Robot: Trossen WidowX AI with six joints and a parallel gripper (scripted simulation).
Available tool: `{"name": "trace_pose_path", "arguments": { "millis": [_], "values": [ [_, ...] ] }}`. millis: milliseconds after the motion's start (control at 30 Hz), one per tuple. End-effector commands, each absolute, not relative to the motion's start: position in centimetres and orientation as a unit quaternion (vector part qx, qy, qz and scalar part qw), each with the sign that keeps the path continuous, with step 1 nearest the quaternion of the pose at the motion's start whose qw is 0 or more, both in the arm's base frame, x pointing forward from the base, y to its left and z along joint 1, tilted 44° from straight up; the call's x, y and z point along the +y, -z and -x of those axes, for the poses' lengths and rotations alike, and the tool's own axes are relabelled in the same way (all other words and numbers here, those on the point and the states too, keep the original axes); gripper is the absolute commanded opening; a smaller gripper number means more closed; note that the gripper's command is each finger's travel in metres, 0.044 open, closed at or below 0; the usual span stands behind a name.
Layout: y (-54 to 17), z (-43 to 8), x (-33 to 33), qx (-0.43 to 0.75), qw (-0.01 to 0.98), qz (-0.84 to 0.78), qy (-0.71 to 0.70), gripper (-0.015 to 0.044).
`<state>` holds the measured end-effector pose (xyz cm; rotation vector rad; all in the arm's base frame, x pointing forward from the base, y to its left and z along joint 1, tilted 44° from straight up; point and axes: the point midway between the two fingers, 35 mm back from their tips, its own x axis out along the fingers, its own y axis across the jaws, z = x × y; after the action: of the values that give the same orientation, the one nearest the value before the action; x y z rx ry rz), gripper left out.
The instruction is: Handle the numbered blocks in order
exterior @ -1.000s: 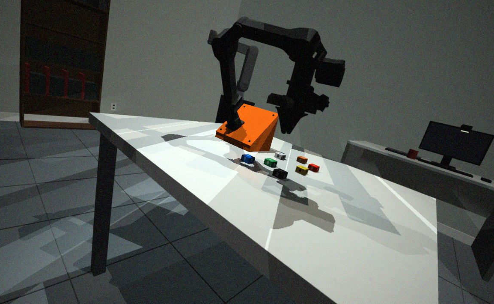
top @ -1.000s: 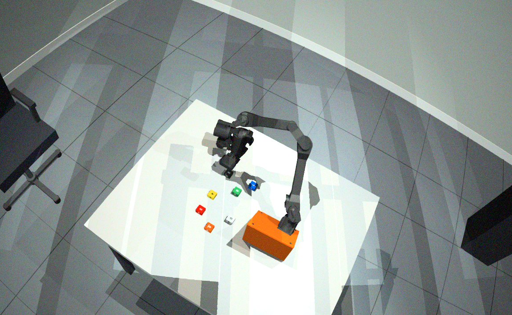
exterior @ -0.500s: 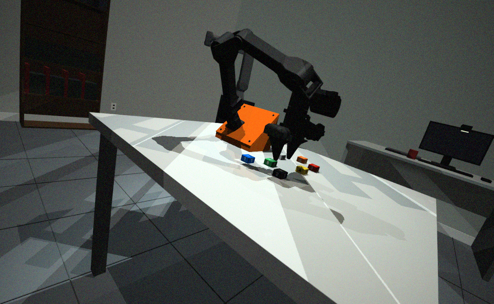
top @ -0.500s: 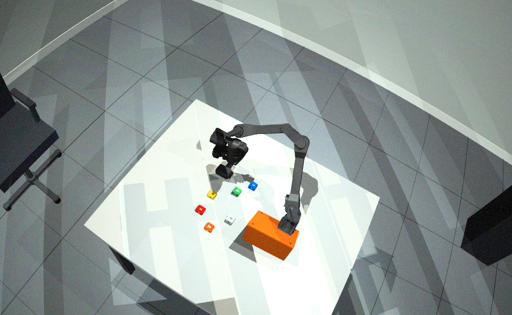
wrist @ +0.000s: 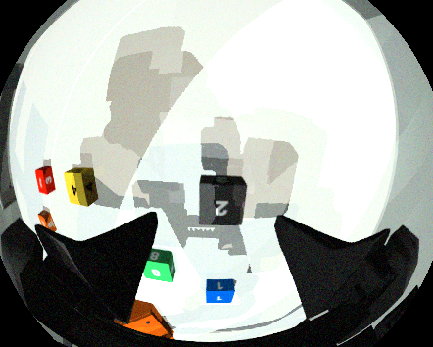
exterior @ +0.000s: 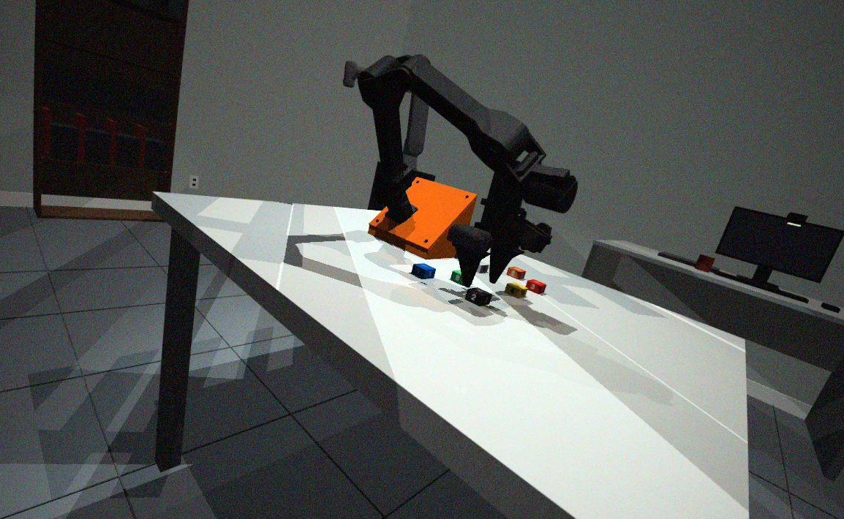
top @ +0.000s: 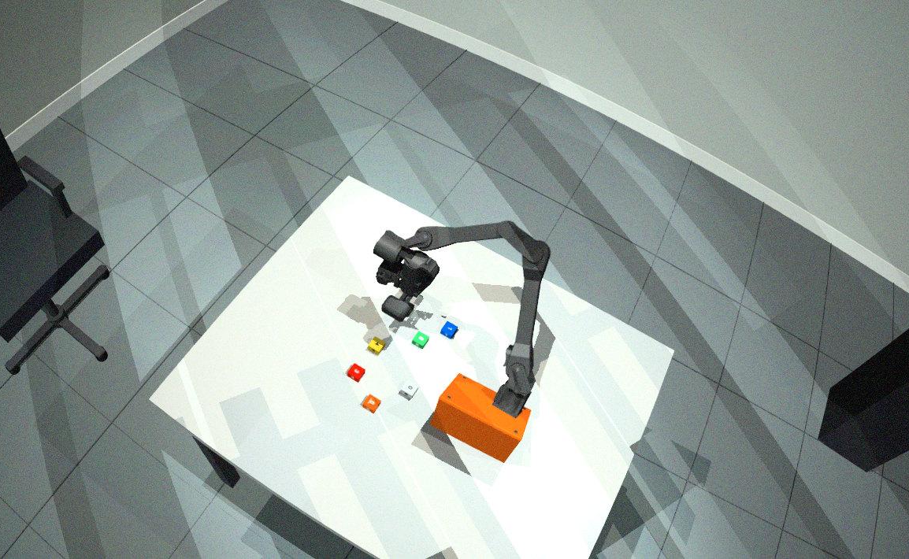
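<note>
The hand (top: 406,291) (exterior: 480,281) (wrist: 218,221) is let go and wide open, with its two fingers spread well apart. It has nothing in its grip. The tips point down, above the tabletop (top: 305,445) (exterior: 541,387) (wrist: 304,74). The black block (exterior: 477,297) (wrist: 222,201) with a 2 on it sits flat on the tabletop, near the tips and lower than them. In the wrist view it shows in line with the gap, a bit past the tips, and no finger seems to touch it. The top view hides it under the hand.

Near the hand is the green block (top: 420,339) (exterior: 457,276) (wrist: 160,266) with an 8, and beside that is the blue block (top: 448,329) (exterior: 423,270) (wrist: 219,290) with a 1. The yellow block (top: 376,345) (exterior: 515,289) (wrist: 80,186) says 4. Farther out are the red block (top: 355,372) (exterior: 536,286) (wrist: 45,179) with a 3, the orange block (top: 371,403) (exterior: 515,272) (wrist: 47,222) and the white block (top: 408,390) (exterior: 483,268). The orange block's number is too small to tell.

The dark arm (top: 528,298) (exterior: 457,110) bends back to a big orange stand (top: 475,423) (exterior: 441,213) (wrist: 147,325).
</note>
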<state>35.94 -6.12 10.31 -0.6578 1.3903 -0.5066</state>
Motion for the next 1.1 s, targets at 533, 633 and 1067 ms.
{"name": "trace_pose_path", "arguments": {
  "millis": [533, 633, 1067],
  "values": [
    [-8.76, -36.07, -7.55, 0.623, 0.686, 0.298, 0.226, 0.0216],
    [-8.76, -36.07, -7.55, 0.623, 0.686, 0.298, 0.226, 0.0138],
    [-8.76, -36.07, -7.55, 0.623, 0.686, 0.298, 0.226, 0.012]
  ]
}}
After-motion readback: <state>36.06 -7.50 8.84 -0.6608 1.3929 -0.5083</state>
